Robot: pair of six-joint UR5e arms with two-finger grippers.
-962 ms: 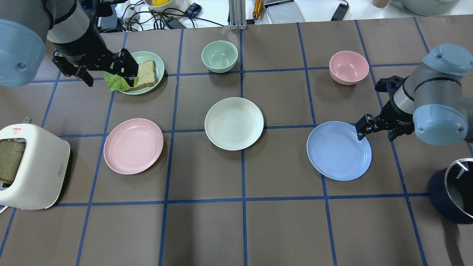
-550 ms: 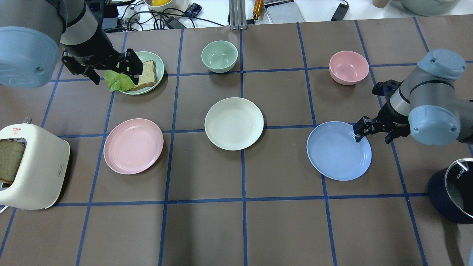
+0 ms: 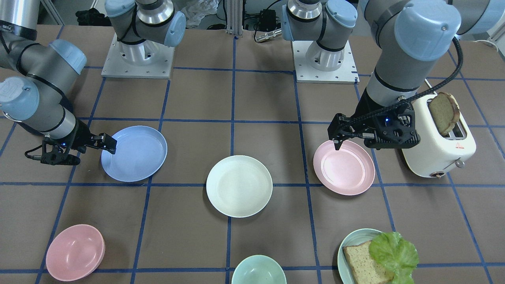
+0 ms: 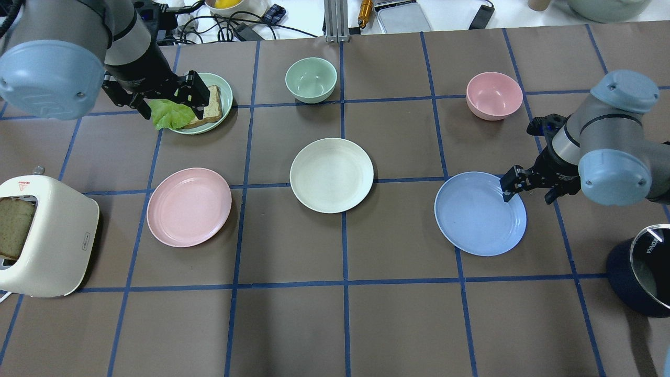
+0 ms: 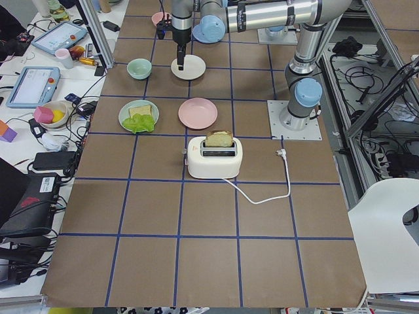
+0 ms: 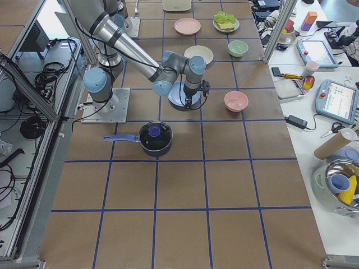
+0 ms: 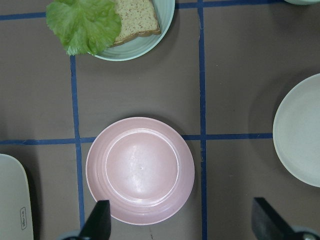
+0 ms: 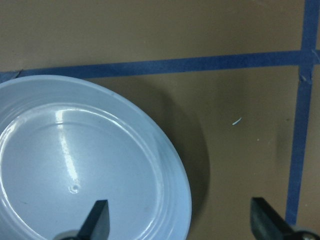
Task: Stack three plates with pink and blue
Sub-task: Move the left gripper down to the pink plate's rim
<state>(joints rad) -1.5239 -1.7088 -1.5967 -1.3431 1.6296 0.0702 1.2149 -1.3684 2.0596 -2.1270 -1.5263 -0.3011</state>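
We see the 3 plates lying apart in a row across the bench (image 4: 398, 314), none stacked: pink plate (image 4: 188, 207) on the robot's left, cream plate (image 4: 331, 175) in the middle, blue plate (image 4: 479, 213) on the right. The right gripper (image 4: 527, 195) sits low at the blue plate's outer rim with jaws wide, 1 finger over the plate's inside and the other over bare bench beyond it; contact we can't tell. The left gripper (image 7: 182, 225) hangs higher, jaws wide & holding nothing. Its wrist cam looks down on the pink plate, w/ 1 finger over the rim nearest the robot. Beside the pink plate stands a cream toaster (image 4: 49, 235) w/ a bread slice (image 4: 13, 225) in its slot; its red mark & small side label are too small to read. Print on the lid of the dark pot (image 4: 641, 272) looks like "KONKA". At the far side: teal plate (image 4: 224, 89) w/ bread & lettuce, mint bowl (image 4: 311, 79), pink bowl (image 4: 494, 95).
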